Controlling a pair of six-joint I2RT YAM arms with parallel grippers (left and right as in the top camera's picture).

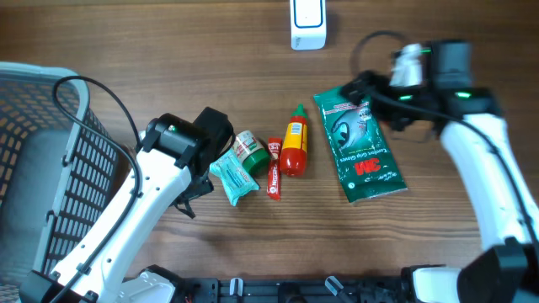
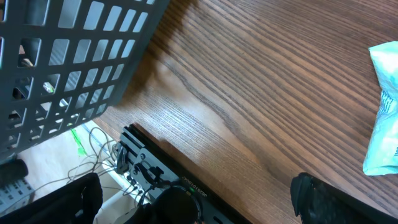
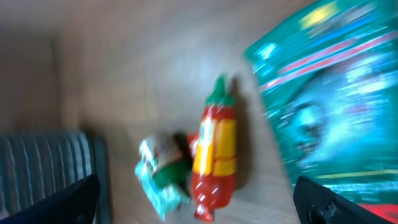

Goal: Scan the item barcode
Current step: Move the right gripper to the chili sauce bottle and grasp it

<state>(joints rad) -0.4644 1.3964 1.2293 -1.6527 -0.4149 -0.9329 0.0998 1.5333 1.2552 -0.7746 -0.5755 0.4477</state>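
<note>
When viewed from overhead, locate green 3M packet (image 1: 360,147) flat on table (image 1: 253,244), its far end under right gripper (image 1: 360,91); white scanner (image 1: 308,23) apart, beyond the fingertips. From right wrist view, read jaws as spread wide with nothing between; expect heavy blur, print unreadable. From left wrist view, read left gripper (image 1: 217,139) likewise wide and empty, with basket (image 2: 74,56) nearby and teal pouch (image 2: 382,112) cut off at frame edge. Barcode indiscernible throughout.

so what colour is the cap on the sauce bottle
The cap is green, above a red bottle; sharpest in the overhead view.
</note>
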